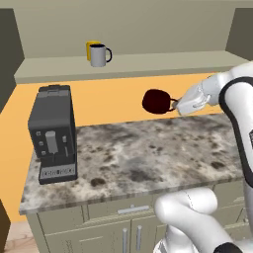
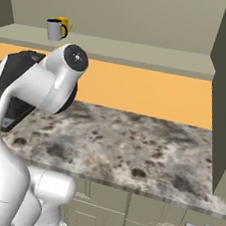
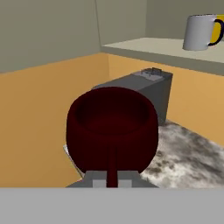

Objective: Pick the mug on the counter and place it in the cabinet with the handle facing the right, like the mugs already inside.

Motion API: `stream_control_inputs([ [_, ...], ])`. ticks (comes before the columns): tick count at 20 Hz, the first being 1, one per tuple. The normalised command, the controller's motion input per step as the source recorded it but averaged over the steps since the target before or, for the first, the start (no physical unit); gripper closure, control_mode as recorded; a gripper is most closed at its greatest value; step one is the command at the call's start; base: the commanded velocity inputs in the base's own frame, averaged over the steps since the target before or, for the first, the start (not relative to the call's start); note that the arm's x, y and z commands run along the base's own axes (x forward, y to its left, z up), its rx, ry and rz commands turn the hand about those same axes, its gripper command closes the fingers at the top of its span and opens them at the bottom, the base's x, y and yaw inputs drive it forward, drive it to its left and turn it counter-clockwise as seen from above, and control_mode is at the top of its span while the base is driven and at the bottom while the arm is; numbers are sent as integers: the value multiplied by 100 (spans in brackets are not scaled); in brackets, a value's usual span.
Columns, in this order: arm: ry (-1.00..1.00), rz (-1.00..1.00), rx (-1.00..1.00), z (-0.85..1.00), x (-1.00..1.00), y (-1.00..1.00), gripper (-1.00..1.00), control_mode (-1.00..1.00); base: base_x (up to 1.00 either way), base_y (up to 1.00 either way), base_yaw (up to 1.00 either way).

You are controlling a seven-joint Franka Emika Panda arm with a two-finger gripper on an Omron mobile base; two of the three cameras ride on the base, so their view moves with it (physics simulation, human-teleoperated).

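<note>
The tool (image 1: 175,105) is pinching the small loop handle (image 3: 112,164) of the maroon mug (image 1: 156,101), which hangs in the air above the marble table (image 1: 148,158), below the cabinet (image 1: 148,63) ledge. With so slim a hold the mug could swivel or slip as it goes up, clip the ledge's front edge, or land with its handle facing wrong. I count one maroon mug, one grey mug (image 1: 98,55), one yellow mug (image 1: 90,46) and one coffee machine (image 1: 52,132).

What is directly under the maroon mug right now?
Nothing supports the mug: the gripper holds it by its handle, lifted in front of the orange wall, above the counter. Its underside cannot be seen.
</note>
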Motion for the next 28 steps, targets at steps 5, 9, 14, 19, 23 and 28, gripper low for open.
stream_control_inputs([
  [5,0,2,3,30,29,-7,100,-100,0,0,0],
  [9,0,0,4,20,46,-6,100,-100,0,0,0],
  [14,0,0,5,17,44,-8,100,-100,0,0,0],
  [19,0,0,5,32,31,-7,100,-100,0,0,0],
  [23,0,0,4,26,27,-6,100,-100,0,0,0],
  [28,0,0,0,13,27,-8,100,-100,0,0,0],
])
